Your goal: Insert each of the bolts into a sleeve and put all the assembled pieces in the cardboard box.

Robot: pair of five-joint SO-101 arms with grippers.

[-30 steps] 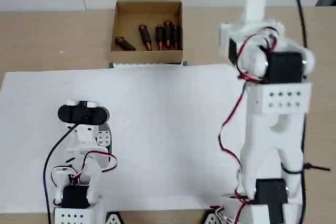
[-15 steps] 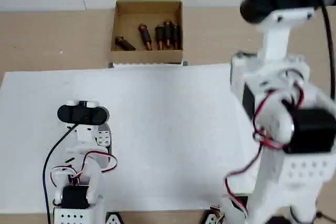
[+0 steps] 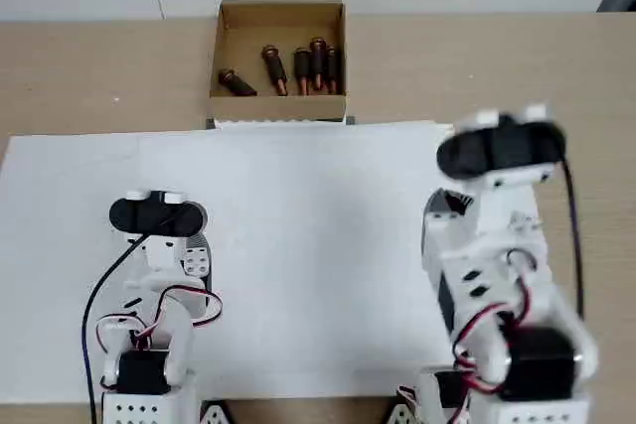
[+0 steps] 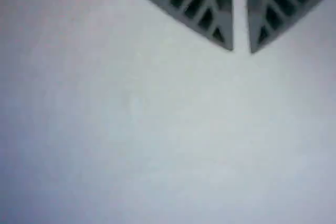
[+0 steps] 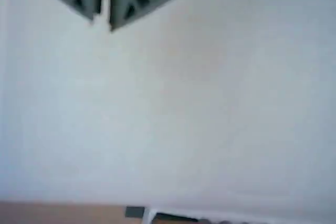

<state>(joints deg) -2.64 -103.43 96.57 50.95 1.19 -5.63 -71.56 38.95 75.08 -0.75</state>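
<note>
Table (image 3: 99, 67), cardboard box (image 3: 278, 106), bolts (image 3: 303, 69) lying near-far (one slanted); left pincer (image 4: 240, 45), right pincer (image 5: 103, 19) narrow.

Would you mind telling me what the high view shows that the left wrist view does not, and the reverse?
The high view adds the cardboard box at the table's far side, with several bolt-and-sleeve pieces lying in it, the wooden table, and the two arms at the near edge. The left wrist view adds a close look at the left pincer, its ribbed fingers drawn nearly together with a thin slit between them, holding nothing. Both share the white sheet.
</note>
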